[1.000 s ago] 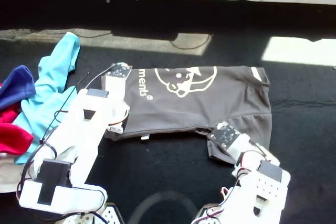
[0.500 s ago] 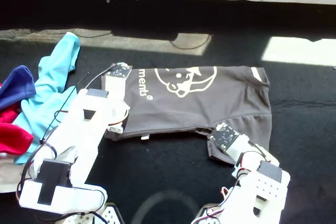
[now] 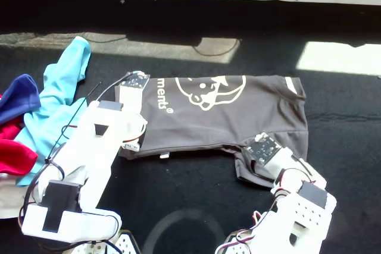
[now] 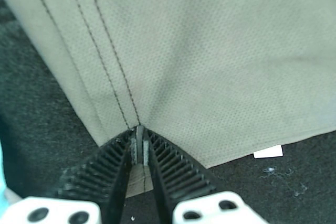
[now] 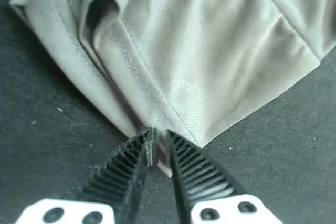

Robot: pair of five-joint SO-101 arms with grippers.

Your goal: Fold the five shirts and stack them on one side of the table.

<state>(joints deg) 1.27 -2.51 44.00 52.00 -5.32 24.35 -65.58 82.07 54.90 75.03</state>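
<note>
the dark table (image 3: 196,206) lies as it did a second ago. there is open room on the near side between the two arms, on the far side up to the wall, and to the right of the shirt, where a sunlit patch (image 3: 339,57) falls.

the grey shirt (image 3: 238,117) is spread flat across the middle with its printed front up. its left and far edges have not shifted, and its near right corner is bunched into a fold.

the left arm (image 3: 89,147) stands where it was, along the shirt's left edge. the right arm (image 3: 300,206) has moved a little to the right and farther from the near edge, so its wrist is now over the bunched corner.

a pile of shirts (image 3: 41,117), light blue, dark blue, red and a pale one, is heaped at the table's left edge. it sits just beside the left arm and apart from the grey shirt.

the left gripper (image 4: 139,129) is clenched on the grey shirt's hem at the near left corner. its wrist view gives the double line of stitching running off from the jaws, while the high view gives the print.

the right gripper (image 5: 156,135) is pinched on a folded edge of the bunched corner, and creases fan out from it in its wrist view.

a small white tag (image 4: 268,152) sticks out from the near hem, near the left gripper.
</note>
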